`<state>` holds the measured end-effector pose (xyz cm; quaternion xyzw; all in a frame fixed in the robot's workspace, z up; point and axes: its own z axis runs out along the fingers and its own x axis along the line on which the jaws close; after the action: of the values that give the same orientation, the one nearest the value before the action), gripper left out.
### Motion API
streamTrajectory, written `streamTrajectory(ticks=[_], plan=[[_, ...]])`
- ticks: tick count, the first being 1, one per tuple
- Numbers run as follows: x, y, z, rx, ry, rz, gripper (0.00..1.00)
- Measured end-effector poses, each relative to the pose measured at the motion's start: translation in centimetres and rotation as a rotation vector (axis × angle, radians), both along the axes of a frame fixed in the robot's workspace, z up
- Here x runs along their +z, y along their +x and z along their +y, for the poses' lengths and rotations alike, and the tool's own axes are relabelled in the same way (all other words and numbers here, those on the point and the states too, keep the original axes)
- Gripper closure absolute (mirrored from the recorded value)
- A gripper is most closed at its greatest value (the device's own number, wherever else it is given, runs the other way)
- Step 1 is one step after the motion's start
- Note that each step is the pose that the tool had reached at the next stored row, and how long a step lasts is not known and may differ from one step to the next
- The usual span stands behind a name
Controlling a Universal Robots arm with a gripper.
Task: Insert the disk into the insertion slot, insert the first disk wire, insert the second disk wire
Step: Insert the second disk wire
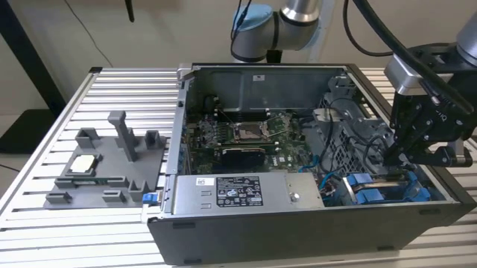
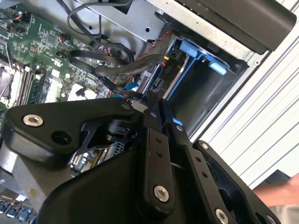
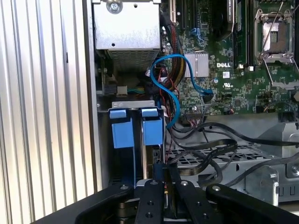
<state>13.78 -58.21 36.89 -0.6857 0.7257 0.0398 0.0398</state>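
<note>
Black gripper (image 3: pixel 166 189) links sit closest in both wrist views; my fingers look pressed together, seemingly pinching a thin dark cable end, though I cannot tell for certain. Under the open PC case (image 1: pixel 298 234) lies a ribbed aluminium table (image 1: pixel 111 95), beige wall behind. Directly below my fingertips, the disk (image 3: pixel 145 158) stands in the insertion slot (image 3: pixel 133 105), beneath 2 blue tabs (image 3: pixel 152 126).

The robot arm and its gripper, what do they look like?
The arm is silver-grey metal with a light blue joint cap, and black cables run along it. The gripper is matte black, made of angular linked bars fastened with silver screws, as seen in both wrist views.
</note>
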Motion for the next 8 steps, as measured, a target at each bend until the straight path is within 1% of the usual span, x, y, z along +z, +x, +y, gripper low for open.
streamTrajectory(ticks=[3, 8], plan=[[-0.07, -0.01, 0.00, 0.000, 0.0002, -0.0036, 0.84], [-0.46, 0.00, -0.01, 0.000, 0.0000, -0.0164, 0.84]])
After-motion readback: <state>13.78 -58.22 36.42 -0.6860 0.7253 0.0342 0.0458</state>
